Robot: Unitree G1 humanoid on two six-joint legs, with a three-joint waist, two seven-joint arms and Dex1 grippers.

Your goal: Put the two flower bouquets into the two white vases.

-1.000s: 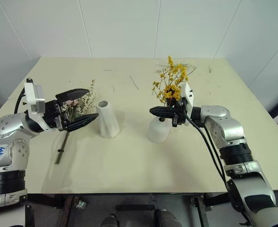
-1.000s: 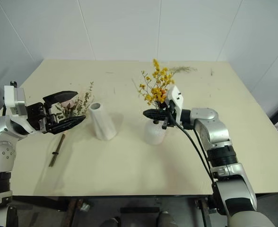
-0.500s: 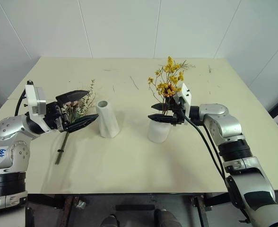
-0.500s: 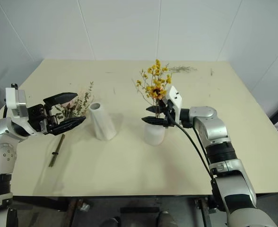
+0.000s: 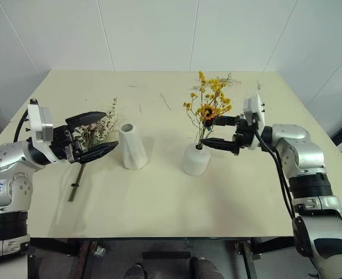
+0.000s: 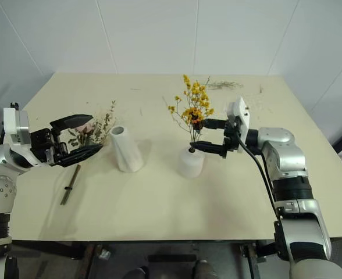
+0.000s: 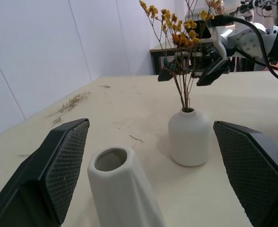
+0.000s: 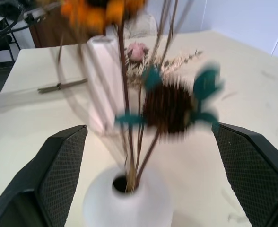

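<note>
Cream table (image 5: 159,203) fills mid-frame in the head views; white panel walls behind, corner seam at upper right. Loose twig scraps (image 6: 222,85) near the far edge, top centre-right.

Two white vases mid-table. Taller vase (image 5: 132,146) is left of centre, mouth empty. Shorter round vase (image 5: 195,160) sits just right of centre with the yellow bouquet (image 5: 209,103) standing in it, stems upright through the narrow mouth. That half looks done.

Bushy bouquet (image 5: 94,132) lies flat at centre-left, just left of the taller vase. Its long axis runs diagonally: flower heads toward the upper right near the vase, stem (image 5: 76,183) trailing down-left toward the near edge.

Left gripper (image 5: 92,133) hovers over the flower heads, jaws spread wide, holding nothing. It's the nearer arm by far. Judgement: the stems lie below and to the left of the jaws, so the grab needs a drop onto the stem, not the blooms.

Right gripper (image 5: 222,132) is right of the shorter vase, just beside the yellow stems, jaws wide apart and empty.
</note>
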